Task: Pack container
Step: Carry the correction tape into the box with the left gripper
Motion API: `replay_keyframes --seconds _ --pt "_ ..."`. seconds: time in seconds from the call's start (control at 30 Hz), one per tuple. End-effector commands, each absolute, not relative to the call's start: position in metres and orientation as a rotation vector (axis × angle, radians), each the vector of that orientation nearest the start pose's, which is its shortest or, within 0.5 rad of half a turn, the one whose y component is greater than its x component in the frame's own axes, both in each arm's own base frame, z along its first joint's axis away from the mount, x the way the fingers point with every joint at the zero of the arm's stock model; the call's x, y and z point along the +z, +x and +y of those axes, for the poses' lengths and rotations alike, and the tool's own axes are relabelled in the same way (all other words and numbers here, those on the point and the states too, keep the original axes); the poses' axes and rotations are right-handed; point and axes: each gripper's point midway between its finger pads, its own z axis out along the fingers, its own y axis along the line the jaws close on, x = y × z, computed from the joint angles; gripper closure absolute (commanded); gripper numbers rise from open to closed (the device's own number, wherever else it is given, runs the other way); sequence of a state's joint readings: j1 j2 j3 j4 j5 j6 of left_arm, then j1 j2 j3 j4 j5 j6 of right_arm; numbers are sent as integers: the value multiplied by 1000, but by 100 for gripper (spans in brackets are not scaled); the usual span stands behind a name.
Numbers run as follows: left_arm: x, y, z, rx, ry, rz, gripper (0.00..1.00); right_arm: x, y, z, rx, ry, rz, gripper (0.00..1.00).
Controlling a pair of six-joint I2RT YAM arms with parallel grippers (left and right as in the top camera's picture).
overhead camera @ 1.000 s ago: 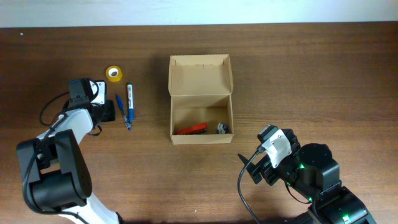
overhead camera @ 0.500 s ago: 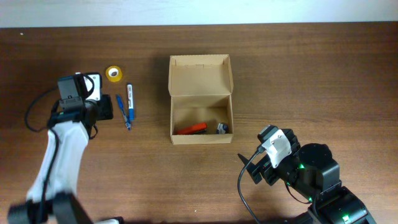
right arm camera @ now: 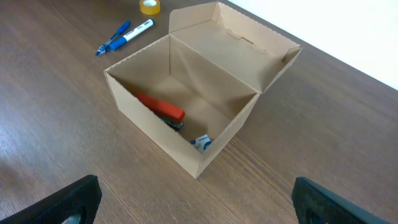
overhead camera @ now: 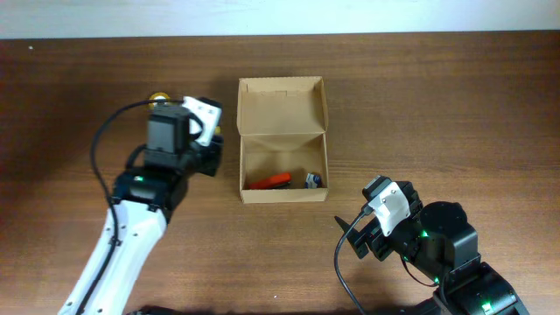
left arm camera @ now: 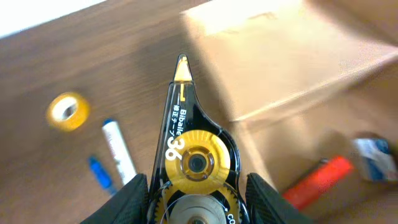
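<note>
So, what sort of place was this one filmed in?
Probably an office-style desk rigged for robot trials: wood-grain table, open cardboard box, and stationery such as pens, yellow tape roll and correction tape.

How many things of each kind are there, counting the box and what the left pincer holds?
Cardboard box: 1
Pens, blue pen and white marker: 2
Yellow tape roll: 1
Correction tape dispenser: 1
Red item: 1
Small blue-white item: 1
Total: 7
</note>
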State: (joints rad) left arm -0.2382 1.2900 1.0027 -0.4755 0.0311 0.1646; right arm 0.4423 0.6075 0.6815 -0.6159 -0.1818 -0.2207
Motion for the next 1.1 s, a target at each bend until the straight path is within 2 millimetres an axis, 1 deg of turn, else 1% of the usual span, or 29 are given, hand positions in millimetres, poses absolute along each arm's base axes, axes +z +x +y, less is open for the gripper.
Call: replay_keyframes --seconds 0.0,0.1,0.13,0.27,0.4,0.47,0.53,0.63,0.7,0.77,0.87,1.07 --pt "185 363 -125 -78 667 2229 98 215 214 136 316 -800 1966 1" --pt "179 363 -153 -68 831 2164 98 215 214 136 316 -800 1966 1" --pt "177 363 -159 -62 874 2146 98 215 214 136 316 -800 1966 1" --pt "161 367 -188 -5 1123 2032 98 215 214 136 316 -800 1966 1" --pt "138 371 -207 40 1301 1952 98 215 214 136 316 -800 1966 1" --pt "125 370 -213 67 1404 1917 98 215 214 136 316 -800 1966 1" --pt "113 369 -215 97 1480 1899 98 215 214 136 316 -800 1966 1" --pt "99 370 -213 125 1519 1914 98 215 214 136 316 -800 1966 1" --pt "92 371 -210 161 1553 1915 98 215 214 136 316 -800 1966 1" --pt "86 375 -202 239 1594 1909 98 215 214 136 316 -800 1966 1" --pt "79 377 -196 299 1639 1904 98 215 214 136 316 -800 1966 1" --pt "71 374 -197 286 1665 1911 98 215 214 136 316 -800 1966 1"
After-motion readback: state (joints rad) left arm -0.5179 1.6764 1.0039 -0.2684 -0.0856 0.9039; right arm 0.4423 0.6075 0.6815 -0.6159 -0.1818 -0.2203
